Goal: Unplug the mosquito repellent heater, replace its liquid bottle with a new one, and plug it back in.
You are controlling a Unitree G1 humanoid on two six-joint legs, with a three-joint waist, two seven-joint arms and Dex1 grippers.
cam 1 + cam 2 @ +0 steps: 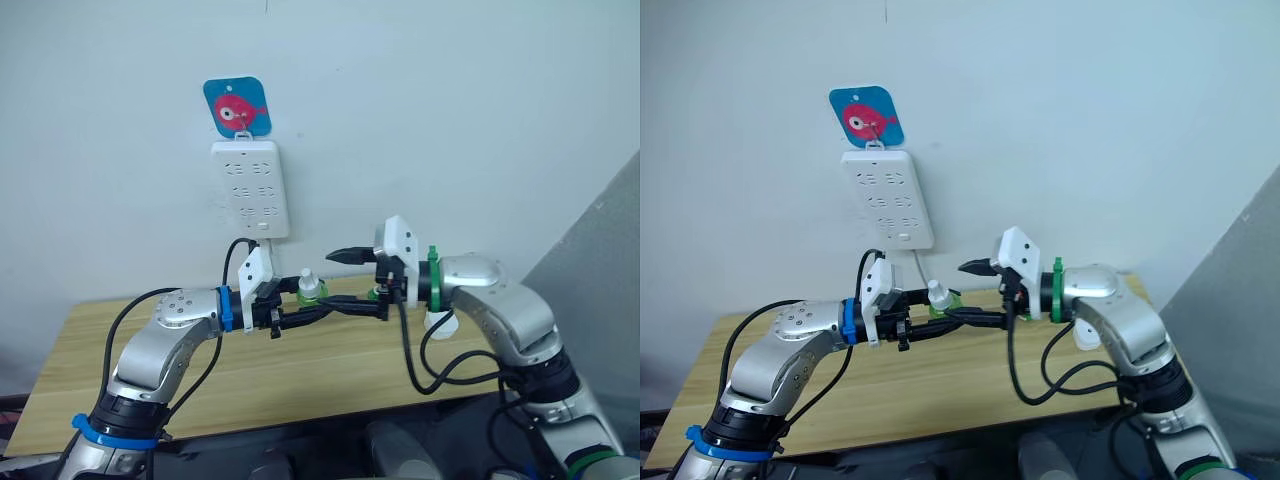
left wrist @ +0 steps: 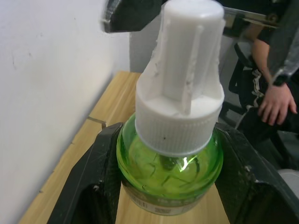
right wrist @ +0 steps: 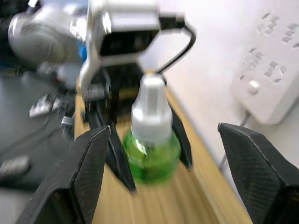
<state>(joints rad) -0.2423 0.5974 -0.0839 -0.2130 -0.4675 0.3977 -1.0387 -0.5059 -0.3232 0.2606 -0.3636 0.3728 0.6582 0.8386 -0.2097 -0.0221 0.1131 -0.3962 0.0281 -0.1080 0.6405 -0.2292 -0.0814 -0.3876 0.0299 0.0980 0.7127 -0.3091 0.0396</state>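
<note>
While left tool (image 3: 142,140) clamps one green bottle (image 2: 169,163), right tool (image 3: 177,172) gapes.

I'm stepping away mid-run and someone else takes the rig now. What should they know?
Left hand: shut on the green liquid bottle, held upright above the wooden table, its white cap on.
Right hand: open, facing the bottle, fingers either side and not touching.
The wall power strip has nothing plugged into its sockets. A small white rounded object, possibly the heater, sits behind the right arm; I cannot confirm it.
Done: unplugging, apparently.
Left: uncap the bottle, fit it to the heater, plug in. Whether this bottle is new or old cannot be told.
</note>
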